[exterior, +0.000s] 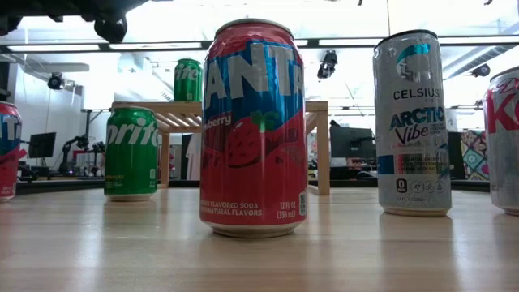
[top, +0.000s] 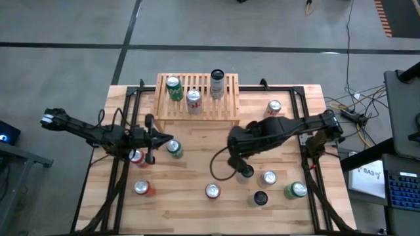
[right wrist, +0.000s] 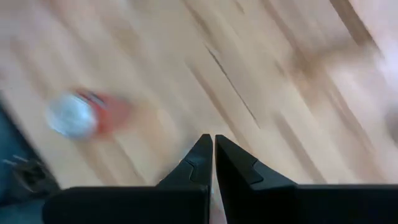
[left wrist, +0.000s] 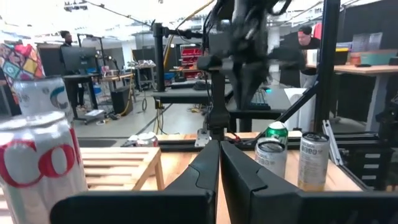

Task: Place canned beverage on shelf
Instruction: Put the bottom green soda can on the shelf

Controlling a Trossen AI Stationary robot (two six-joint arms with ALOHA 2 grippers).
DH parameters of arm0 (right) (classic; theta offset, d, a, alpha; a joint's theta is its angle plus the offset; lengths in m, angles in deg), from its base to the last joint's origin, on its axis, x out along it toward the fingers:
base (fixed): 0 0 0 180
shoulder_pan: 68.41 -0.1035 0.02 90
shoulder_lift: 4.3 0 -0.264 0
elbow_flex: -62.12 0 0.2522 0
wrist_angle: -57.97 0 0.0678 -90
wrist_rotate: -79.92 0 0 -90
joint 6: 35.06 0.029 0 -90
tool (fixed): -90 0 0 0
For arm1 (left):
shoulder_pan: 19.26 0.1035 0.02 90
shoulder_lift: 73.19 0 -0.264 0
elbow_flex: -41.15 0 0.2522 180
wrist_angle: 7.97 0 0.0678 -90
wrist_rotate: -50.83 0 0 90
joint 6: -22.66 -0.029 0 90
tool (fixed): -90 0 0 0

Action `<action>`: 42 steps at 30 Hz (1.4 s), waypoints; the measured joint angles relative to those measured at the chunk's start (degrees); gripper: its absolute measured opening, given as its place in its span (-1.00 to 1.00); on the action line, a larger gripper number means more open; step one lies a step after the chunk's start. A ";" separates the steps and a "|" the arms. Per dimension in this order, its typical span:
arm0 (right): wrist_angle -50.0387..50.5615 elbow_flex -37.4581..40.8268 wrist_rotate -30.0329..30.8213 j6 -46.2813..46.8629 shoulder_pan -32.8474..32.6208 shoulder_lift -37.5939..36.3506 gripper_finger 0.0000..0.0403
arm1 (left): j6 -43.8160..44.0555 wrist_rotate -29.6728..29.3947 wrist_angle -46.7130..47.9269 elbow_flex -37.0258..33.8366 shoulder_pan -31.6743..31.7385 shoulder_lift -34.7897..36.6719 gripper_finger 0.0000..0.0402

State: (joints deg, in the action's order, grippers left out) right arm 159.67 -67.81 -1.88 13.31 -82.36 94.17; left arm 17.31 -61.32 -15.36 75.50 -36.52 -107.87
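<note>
The shelf (top: pixel 197 97), a low light-wood slatted rack, stands at the table's far middle and carries a green can (top: pixel 174 87), a silver-and-red can (top: pixel 194 99) and a tall silver can (top: pixel 217 84), all upright on its top. My left gripper (top: pixel 167 139) is shut and level at the left middle, beside a green can (top: pixel 174 149) and a red can (top: pixel 136 156) that stand on the table. My right gripper (right wrist: pixel 212 146) is shut and points down over bare planks near the table's middle (top: pixel 233 151), close to a dark can (top: pixel 246 172). Neither gripper holds anything.
More cans stand on the table: at the near edge (top: pixel 142 189), (top: pixel 212 191), near right (top: pixel 268 177), (top: pixel 261 197), (top: pixel 296 190), and far right (top: pixel 272 107). In the low view a Fanta can (exterior: pixel 253 130), a Sprite can (exterior: pixel 130 154) and a Celsius can (exterior: pixel 412 122) stand before the shelf (exterior: pixel 316 113).
</note>
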 joint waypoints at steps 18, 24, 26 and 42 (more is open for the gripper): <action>1.42 7.81 -12.98 16.45 -3.10 -1.26 -0.95 | -9.93 0.02 2.51 6.67 0.00 -1.63 -1.00; -0.08 7.85 -12.78 17.72 -3.71 -0.48 -0.93 | -12.19 0.01 2.50 7.76 0.00 -1.97 -1.00; -0.07 7.85 -12.95 17.78 -3.94 -0.48 -0.86 | -12.21 0.01 2.49 7.88 0.00 -1.98 -1.00; -0.33 7.85 -12.63 23.29 -3.64 -0.46 0.46 | -12.65 0.03 2.39 7.88 0.00 -2.18 -1.00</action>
State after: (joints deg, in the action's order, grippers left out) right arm 159.34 -59.96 -14.51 36.60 -85.99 93.71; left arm 4.66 -61.29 -12.96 83.38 -36.52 -110.05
